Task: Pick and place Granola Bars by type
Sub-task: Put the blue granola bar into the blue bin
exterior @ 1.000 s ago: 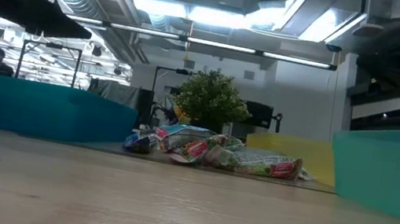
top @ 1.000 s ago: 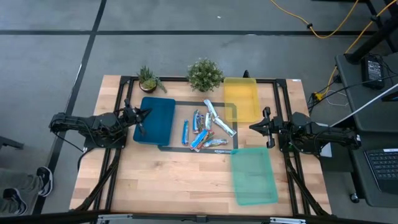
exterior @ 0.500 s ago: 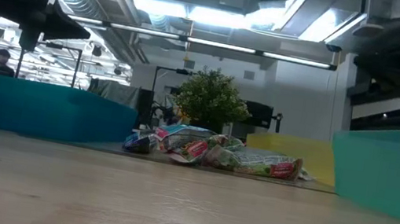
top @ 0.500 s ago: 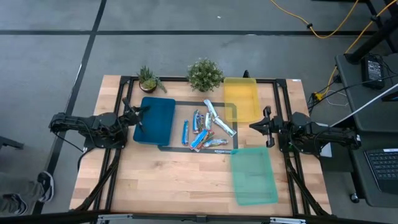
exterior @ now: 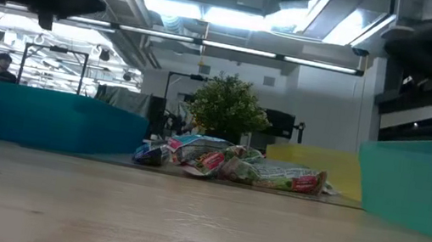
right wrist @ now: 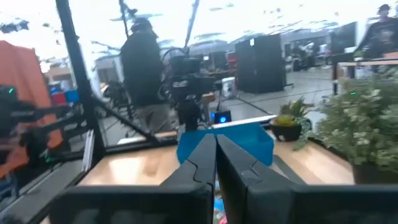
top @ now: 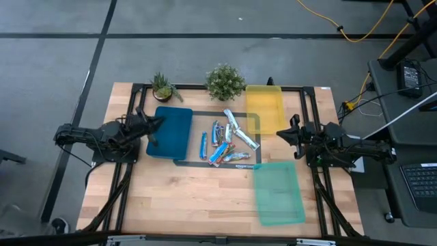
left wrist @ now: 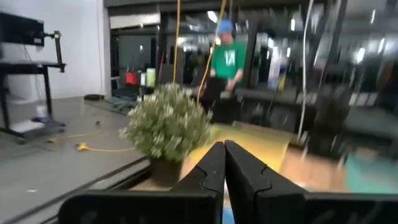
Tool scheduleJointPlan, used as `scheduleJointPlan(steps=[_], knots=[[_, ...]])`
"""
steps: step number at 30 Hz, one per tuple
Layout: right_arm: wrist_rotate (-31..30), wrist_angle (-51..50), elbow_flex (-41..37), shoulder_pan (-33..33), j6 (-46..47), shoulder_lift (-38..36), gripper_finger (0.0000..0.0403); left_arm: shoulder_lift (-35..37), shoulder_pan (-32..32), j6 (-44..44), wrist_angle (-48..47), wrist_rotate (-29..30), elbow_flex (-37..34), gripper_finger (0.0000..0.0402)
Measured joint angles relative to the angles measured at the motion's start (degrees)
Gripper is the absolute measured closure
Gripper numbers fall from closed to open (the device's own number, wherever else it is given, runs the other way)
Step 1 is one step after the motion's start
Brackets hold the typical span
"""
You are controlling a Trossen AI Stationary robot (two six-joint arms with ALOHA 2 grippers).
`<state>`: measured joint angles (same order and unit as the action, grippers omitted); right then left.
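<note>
High view: left jaws (top: 158,121) closed, empty, over blue tray (top: 171,133); right jaws (top: 280,135) closed, empty.

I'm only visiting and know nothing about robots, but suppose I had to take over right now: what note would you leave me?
Left hand: shut, empty, at the left edge of the blue tray.
Right hand: shut, empty, beside the yellow tray.
Snack bars: all in one pile mid-table, between the trays.
Green tray: nothing in it.
Done: no bar sorted yet.
Left: pick each bar and place it by type.
</note>
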<state>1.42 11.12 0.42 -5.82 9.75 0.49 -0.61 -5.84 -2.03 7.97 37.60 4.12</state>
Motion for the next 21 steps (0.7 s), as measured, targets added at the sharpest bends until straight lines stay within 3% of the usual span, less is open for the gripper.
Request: scheduleJointPlan(steps=[9,13,21], knots=[[-10.81,0.99,0.00,0.00,0.43,0.00,0.0386,0.01,-0.01,5.07,10.46,1.22,0.02,0.0398],[-12.40,-0.50,1.80,0.00,0.24,0.61,0.0383,-0.11,0.03,1.83,4.35,3.69,2.18,0.0398],[-17.08,-10.88,15.64,0.00,-3.58,8.80,0.0338,-7.08,0.01,-0.43,-6.50,0.37,14.26,0.0398]])
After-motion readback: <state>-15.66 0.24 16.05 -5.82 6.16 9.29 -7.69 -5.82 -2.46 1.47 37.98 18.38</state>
